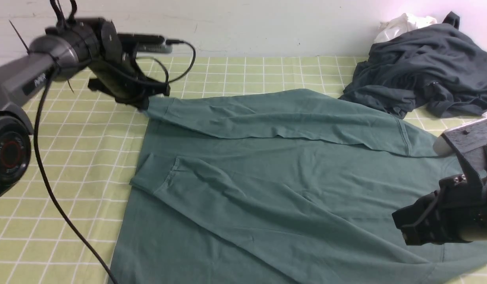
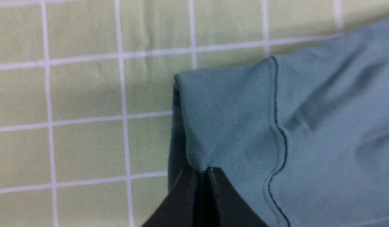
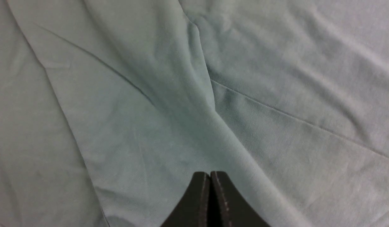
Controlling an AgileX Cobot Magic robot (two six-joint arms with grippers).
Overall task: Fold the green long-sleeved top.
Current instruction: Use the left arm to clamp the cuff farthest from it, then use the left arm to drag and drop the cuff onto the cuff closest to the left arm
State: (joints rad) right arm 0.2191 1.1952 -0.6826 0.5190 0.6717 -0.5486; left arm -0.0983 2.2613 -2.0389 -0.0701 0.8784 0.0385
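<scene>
The left arm (image 1: 18, 79) is a smooth grey tube with small white lettering, a rounded dark-grey joint and a black wrist block, trailed by 1 thick black cable (image 1: 50, 189) and thinner looping wires; at the near left, a round black joint cap (image 1: 6, 154) carries a red ring. The left claw (image 2: 201, 171) and right claw (image 3: 210, 175) each show 2 matte black wedge fingers (image 3: 194, 205) with finely stippled inner edges. The right wrist (image 1: 444, 213) is blocky black ridged plastic with small silver screws (image 1: 458, 178).
</scene>
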